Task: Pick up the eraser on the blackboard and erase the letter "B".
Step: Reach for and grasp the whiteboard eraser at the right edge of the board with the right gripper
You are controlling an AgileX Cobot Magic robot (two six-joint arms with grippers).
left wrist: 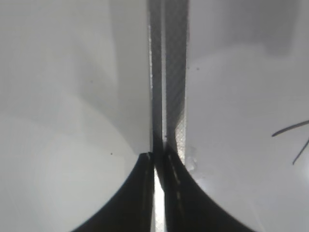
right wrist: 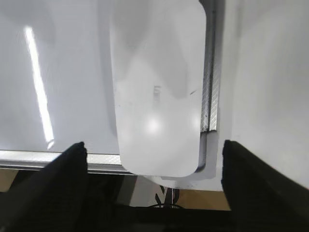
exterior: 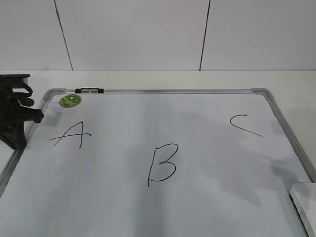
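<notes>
The blackboard [exterior: 207, 168] is a white board with a silver frame, lying flat. The letter "B" [exterior: 162, 165] is drawn in black at its middle. The white eraser [exterior: 305, 202] lies at the board's near right corner. In the right wrist view the eraser [right wrist: 157, 92] lies along the frame. My right gripper [right wrist: 152, 147] is open, with one finger on each side of the eraser's near end, not touching it. My left gripper [exterior: 19, 116] is shut and empty over the board's left frame [left wrist: 174, 72].
A black "A" [exterior: 71, 134] is at the board's left and a black "C" [exterior: 244, 124] at its right. A green round sticker [exterior: 69, 100] and a small black-and-silver clip [exterior: 90, 91] sit at the far left corner. A white wall stands behind the table.
</notes>
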